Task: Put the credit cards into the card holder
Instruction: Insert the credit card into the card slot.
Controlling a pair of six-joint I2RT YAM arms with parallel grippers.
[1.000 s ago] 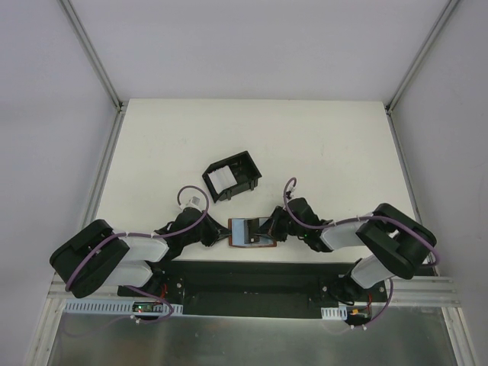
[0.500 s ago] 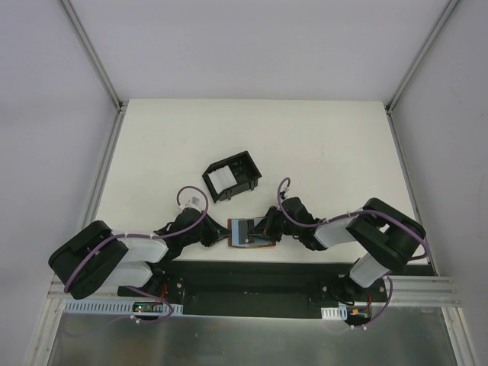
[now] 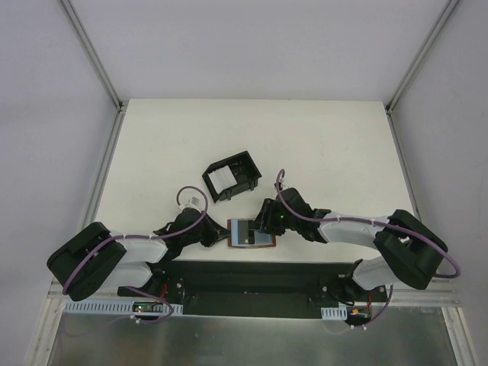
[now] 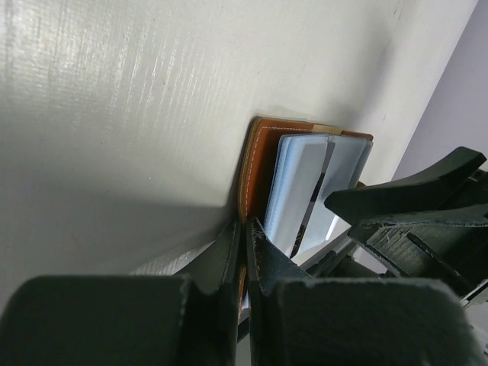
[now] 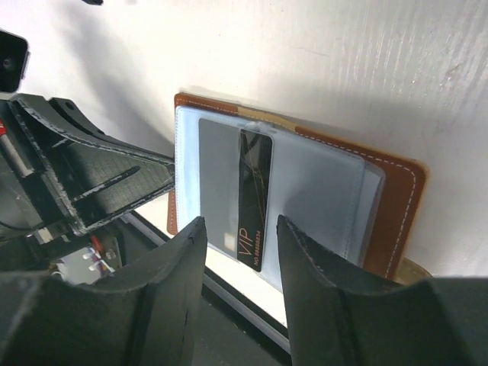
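Since a second ago the right arm has stretched out, and its right gripper [image 3: 265,221] has slid left over the brown wallet [image 3: 252,233], its jaws now spread apart. At the table's [image 3: 320,145] near edge, the left gripper [image 3: 221,238] pinches the wallet's left edge, fingers pressed together. A grey credit card [image 5: 217,179] with a black stripe sits in the wallet's clear sleeve. Farther back stands the black tray, with a white card [image 3: 222,181] inside.

We see wallet [image 3: 248,233] right edge beside right gripper [image 3: 264,224]; credit cards [image 3: 222,181] in black tray [image 3: 245,169] too small to count.
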